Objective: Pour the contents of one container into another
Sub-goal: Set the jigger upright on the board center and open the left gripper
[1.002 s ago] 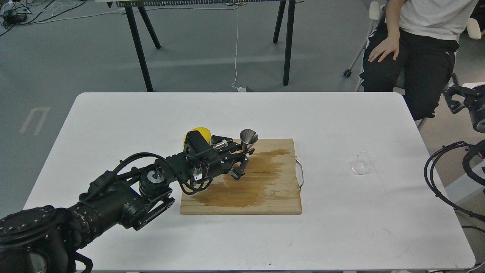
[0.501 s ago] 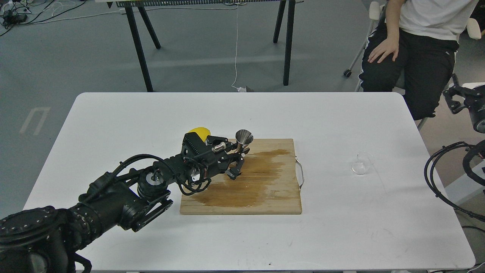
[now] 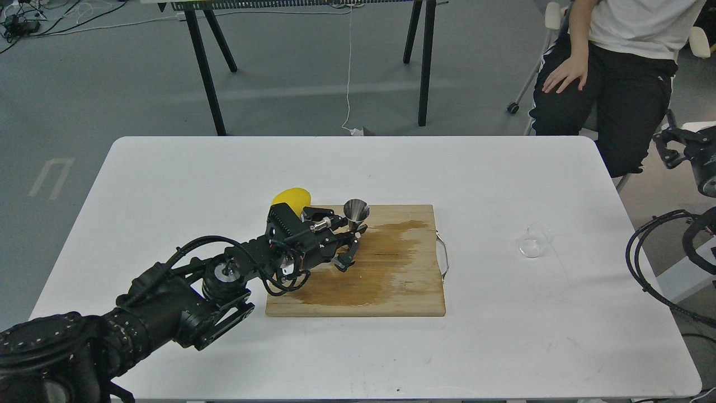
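The shiny steel jigger stands upright over the back middle part of the wooden board; its upper cone shows and its lower part is hidden among my fingers. My left gripper reaches in from the left and is shut on the jigger's lower part. The clear glass cup lies apart on the white table, right of the board, and stands upright. My right gripper hangs beyond the table's right edge, small and dark, far from both.
A yellow lemon sits just behind my left wrist at the board's back left corner. A wet brown stain covers much of the board. A seated person is behind the table's far right corner.
My left gripper has drawn back to the left and lowered a little, carrying the jigger with it. More of the lemon shows now. The glass cup and right arm have not moved.
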Motion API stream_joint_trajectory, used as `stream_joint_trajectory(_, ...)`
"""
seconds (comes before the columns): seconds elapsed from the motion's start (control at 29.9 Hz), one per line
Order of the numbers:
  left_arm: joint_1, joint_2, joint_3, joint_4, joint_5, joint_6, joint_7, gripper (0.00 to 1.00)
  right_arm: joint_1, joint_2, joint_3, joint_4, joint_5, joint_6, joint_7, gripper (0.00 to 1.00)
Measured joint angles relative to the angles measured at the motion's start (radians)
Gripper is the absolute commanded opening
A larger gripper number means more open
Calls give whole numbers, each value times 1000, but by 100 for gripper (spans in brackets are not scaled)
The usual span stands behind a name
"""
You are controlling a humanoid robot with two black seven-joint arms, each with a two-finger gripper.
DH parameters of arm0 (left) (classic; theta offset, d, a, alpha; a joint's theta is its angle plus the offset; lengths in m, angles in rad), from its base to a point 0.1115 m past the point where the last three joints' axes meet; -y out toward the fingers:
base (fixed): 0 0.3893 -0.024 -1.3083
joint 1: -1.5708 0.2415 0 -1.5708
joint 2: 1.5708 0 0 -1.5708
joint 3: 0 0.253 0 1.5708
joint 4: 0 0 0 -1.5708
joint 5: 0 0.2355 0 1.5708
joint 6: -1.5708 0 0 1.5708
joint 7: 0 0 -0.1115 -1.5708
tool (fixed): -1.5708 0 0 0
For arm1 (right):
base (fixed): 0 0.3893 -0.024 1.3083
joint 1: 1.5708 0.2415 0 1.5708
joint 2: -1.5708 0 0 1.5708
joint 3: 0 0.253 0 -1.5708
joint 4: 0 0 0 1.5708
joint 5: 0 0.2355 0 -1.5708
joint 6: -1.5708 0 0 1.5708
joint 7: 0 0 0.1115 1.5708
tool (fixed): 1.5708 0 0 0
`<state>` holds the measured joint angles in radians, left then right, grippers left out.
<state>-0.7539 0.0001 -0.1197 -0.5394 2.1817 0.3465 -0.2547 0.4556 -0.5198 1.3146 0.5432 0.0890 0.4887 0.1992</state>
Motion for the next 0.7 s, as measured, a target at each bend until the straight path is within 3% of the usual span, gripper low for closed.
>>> stream_joint_trajectory(0.07, 0, 0, 0, 0, 0, 5, -1, 50, 0, 0, 0, 0, 0, 0, 0, 100)
stream_joint_trajectory(0.23, 0, 0, 0, -2, 0, 19, -3, 61, 0, 0, -1, 1, 0, 0, 0, 100)
stream_joint_trajectory(0.37, 0, 0, 0, -5, 0, 23, -4, 79, 0, 0, -2, 1, 0, 0, 0, 100)
stream_joint_trajectory(0.7, -18, 0, -19, -16, 0, 78, -3, 97, 0, 0, -2, 0, 0, 0, 0, 100)
